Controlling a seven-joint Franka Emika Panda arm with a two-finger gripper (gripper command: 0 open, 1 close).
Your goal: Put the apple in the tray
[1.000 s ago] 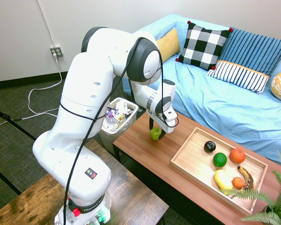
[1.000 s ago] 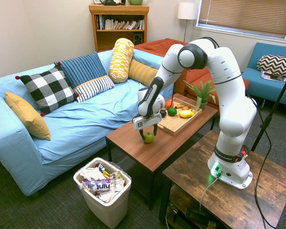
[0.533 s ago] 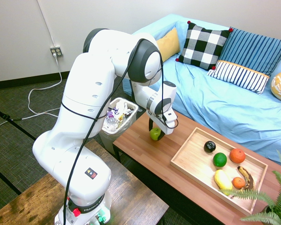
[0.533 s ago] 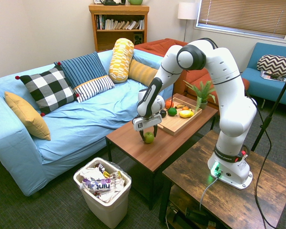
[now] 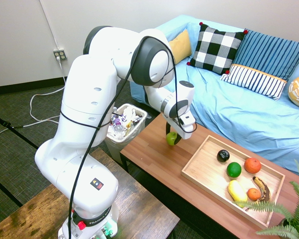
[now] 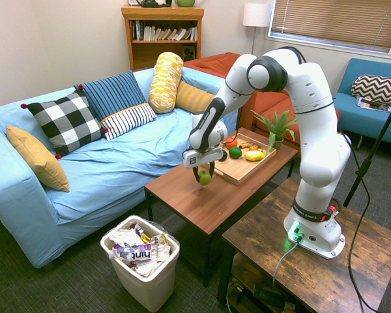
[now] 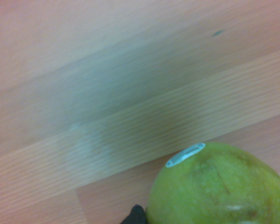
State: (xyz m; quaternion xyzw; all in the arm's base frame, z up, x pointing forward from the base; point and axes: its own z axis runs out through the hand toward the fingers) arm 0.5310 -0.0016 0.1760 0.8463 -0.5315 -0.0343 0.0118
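First exterior view shows the white robot arm reaching over a long wooden coffee table (image 5: 154,159), its gripper (image 5: 173,138) pointing straight down with the jaws closed on the apple (image 5: 171,139). A second ago the apple sat on the tabletop with the jaws open around it. Now we see the yellow-green fruit lifted clear of the wood and carried a little way toward the tray (image 5: 199,174). We judge the pickup done and the carry just begun; the apple hangs near the tray's closer end but not yet over it.

The tray, a shallow light-wood rectangle, already holds other fruit: a small dark round fruit (image 5: 223,155), a deep-green lime (image 5: 233,170), two oranges (image 5: 252,165), a lemon (image 5: 236,190) and a browned banana (image 5: 261,188). The end nearest the gripper is bare, which looks to us like the easiest place to set the apple down.

Second exterior view, from the opposite side, shows the gap between the apple (image 6: 204,177) and the table (image 6: 202,205) more plainly, with the gripper (image 6: 204,175) between a blue sofa (image 6: 98,169) and the tray (image 6: 238,171). Here too we see a wastebasket (image 6: 143,261) on the floor by the table's end.

Wrist view adds what neither wide view can: close up, the apple (image 7: 219,186) has a small white sticker (image 7: 185,155) and faint brown flecks on its skin, with blurred wood grain beneath it.
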